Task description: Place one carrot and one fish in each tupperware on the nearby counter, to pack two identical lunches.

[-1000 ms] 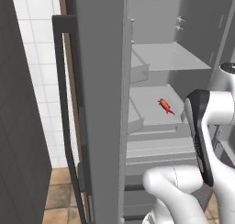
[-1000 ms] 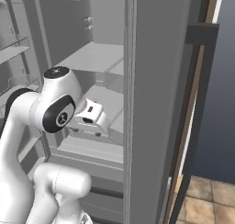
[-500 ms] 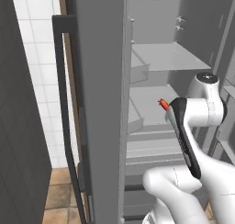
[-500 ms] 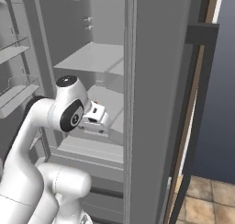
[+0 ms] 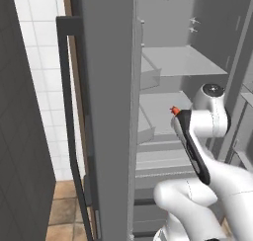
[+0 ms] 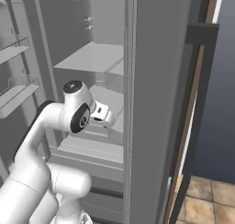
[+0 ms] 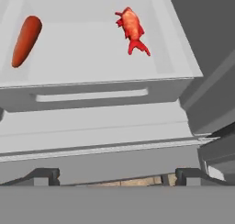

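Note:
In the hand view a smooth orange-red carrot (image 7: 25, 42) lies at the left of a grey fridge shelf tray (image 7: 92, 97). A bright red fish (image 7: 132, 29) with a forked tail lies at the tray's right, well apart from the carrot. My gripper (image 7: 114, 176) is open, hanging in front of and below the tray with nothing between its fingertips (image 7: 43, 175). From the right base view my hand (image 6: 102, 114) reaches into the fridge at middle-shelf height. A red-orange bit (image 5: 174, 109) peeks past my forearm; I cannot tell which item it is. The tupperware is out of view.
The fridge stands open with an upper shelf (image 5: 180, 62) above my arm and lower drawers (image 5: 158, 158) beneath. One door with a dark handle (image 5: 69, 111) is at the left, and door bins (image 6: 16, 92) flank the arm. Another door handle (image 6: 195, 108) is at the right.
My arm has swung forward and somewhat down into the fridge, and the forearm now covers most of the red thing on the middle shelf. The gripper stays open.

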You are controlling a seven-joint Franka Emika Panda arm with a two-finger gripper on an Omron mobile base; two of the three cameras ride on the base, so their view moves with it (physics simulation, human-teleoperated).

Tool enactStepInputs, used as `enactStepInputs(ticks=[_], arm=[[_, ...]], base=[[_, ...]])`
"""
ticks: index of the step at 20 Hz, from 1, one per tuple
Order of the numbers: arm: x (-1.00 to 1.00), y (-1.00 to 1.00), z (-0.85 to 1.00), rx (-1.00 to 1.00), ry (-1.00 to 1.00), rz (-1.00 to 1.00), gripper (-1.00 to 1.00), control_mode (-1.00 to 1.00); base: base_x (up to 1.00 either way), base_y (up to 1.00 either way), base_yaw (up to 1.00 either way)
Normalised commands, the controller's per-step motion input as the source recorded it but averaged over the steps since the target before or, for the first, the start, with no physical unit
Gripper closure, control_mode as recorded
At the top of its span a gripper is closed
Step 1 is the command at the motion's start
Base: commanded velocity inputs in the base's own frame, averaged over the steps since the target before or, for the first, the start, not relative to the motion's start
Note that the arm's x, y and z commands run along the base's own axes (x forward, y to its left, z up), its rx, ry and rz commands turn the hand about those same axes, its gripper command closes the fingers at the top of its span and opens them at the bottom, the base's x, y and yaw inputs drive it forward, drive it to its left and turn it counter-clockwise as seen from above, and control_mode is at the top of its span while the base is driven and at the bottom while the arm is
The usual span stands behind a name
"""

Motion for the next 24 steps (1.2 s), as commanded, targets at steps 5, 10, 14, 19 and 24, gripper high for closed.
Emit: enactStepInputs(ticks=[5, 10, 14, 19, 24], arm=[[0.57, -0.13, -0.26, -0.02, -0.07, 0.0, -1.0, -1.0], [0.48, -0.34, -0.18, -0.01, -0.02, 0.0, -1.0, -1.0], [0.47, -0.41, -0.05, 0.0, 0.0, 0.0, -1.0, -1.0], [0.53, -0.32, 0.0, 0.0, 0.0, 0.0, -1.0, -1.0], [0.58, -0.18, -0.03, 0.0, 0.0, 0.0, -1.0, -1.0]], base=[[0.0, 0.0, 0.0], [0.0, 0.0, 0.0], [0.0, 0.0, 0.0], [0.0, 0.0, 0.0], [0.0, 0.0, 0.0]])
